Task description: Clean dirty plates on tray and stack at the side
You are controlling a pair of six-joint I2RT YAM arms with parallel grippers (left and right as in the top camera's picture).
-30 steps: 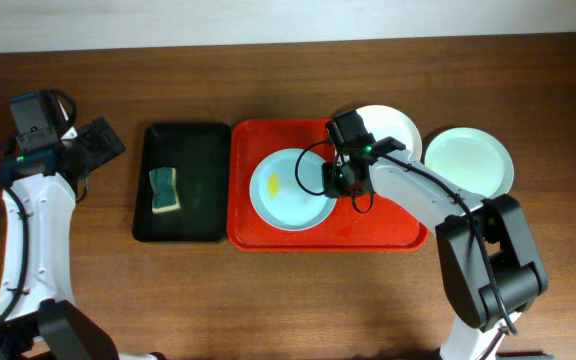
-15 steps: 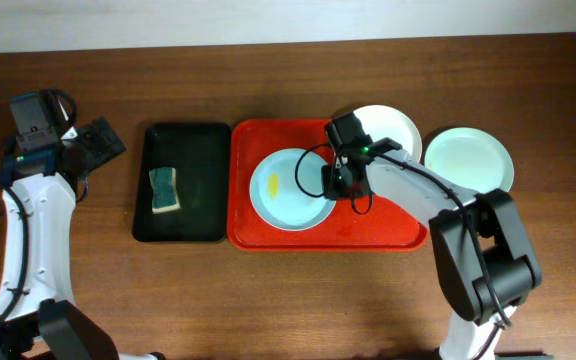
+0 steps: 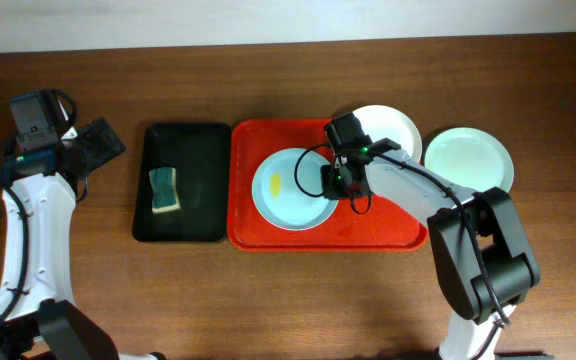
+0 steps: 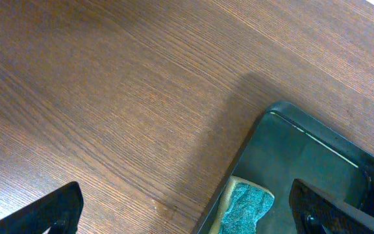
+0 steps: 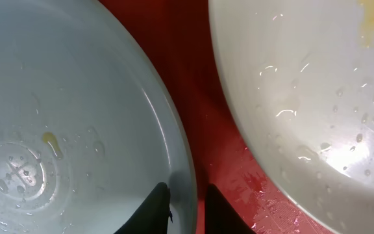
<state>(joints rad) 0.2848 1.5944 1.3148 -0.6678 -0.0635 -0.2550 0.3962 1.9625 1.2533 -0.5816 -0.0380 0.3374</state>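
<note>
On the red tray (image 3: pixel 268 236) lies a pale blue plate (image 3: pixel 290 190) with a small yellow smear left of its middle. My right gripper (image 3: pixel 334 180) is at the plate's right rim. In the right wrist view that gripper (image 5: pixel 186 192) is partly open over the pale blue plate (image 5: pixel 63 117), one finger inside the rim and one outside over the wet tray (image 5: pixel 193 78). A white plate (image 3: pixel 388 128) overlaps the tray's back right corner, and the white plate (image 5: pixel 304 84) shows a yellow smear. Another pale plate (image 3: pixel 468 160) sits on the table to the right. My left gripper (image 3: pixel 98 140) hangs open at the far left.
A black tray (image 3: pixel 198 160) stands left of the red one and holds a green and yellow sponge (image 3: pixel 164 189). In the left wrist view the left gripper (image 4: pixel 187 209) spans bare wood, the black tray's corner (image 4: pixel 304 156) and the sponge (image 4: pixel 245 208).
The pale blue plate has shifted very slightly to the right with the right gripper on its rim. The left arm has not moved.
</note>
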